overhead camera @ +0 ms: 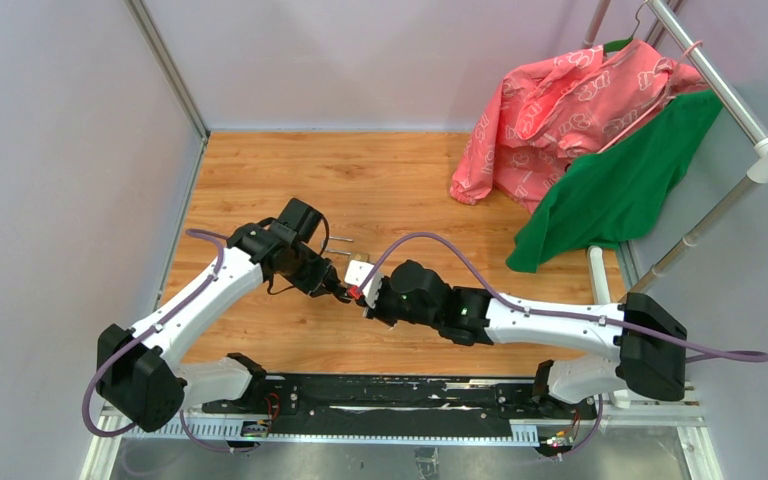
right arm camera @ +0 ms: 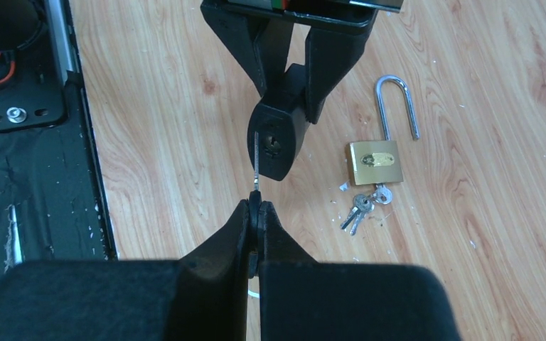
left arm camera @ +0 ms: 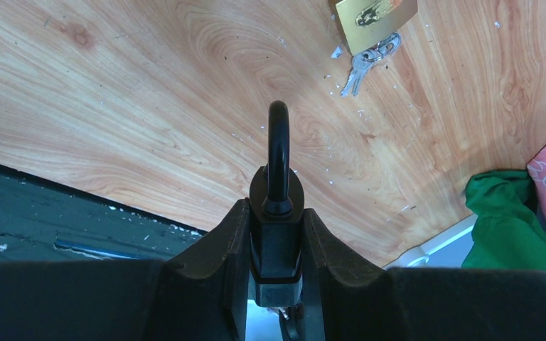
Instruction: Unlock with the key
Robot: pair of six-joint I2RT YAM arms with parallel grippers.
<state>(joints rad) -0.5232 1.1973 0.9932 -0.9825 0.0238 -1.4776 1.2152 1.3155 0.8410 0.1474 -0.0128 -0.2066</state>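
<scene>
- Padlock, black [right arm camera: 279, 142], is sitting clamped in the left gripper [right arm camera: 288, 67] at top centre of the right wrist frame, keyway face pointing at the camera.
- Left fingers [left arm camera: 224, 245] are pressing on both flanks of the lock body at bottom centre of the left wrist frame. The black shackle [left arm camera: 279, 153] is sticking straight up the frame and looking seated in the body.
- Right gripper [right arm camera: 257, 213] is pinching the key [right arm camera: 257, 160], with the pads squeezed tight on its bow at lower centre of the right wrist frame.
- Key blade is showing edge-on, running up the frame from the pinch. Its tip is overlapping the left edge of the lock's keyway face, left of the slot and not in it. Can't tell whether metal is touching metal.
- Both grippers are meeting nose to nose at centre of the top frame, above the wooden table [overhead camera: 400, 180].
- Brass padlock [right arm camera: 375, 162] is lying flat on the wood just right of the black lock in the right wrist frame, its steel shackle [right arm camera: 397, 106] pointing up the frame. A small key bunch [right arm camera: 361, 206] is lying against its lower edge.
- Black base plate [right arm camera: 28, 142] is running down the left edge of the right wrist frame.
- Pink garment [overhead camera: 570, 110] and green garment [overhead camera: 620, 185] are hanging off a white rack [overhead camera: 720, 90] at upper right of the top frame, well apart from the locks.
</scene>
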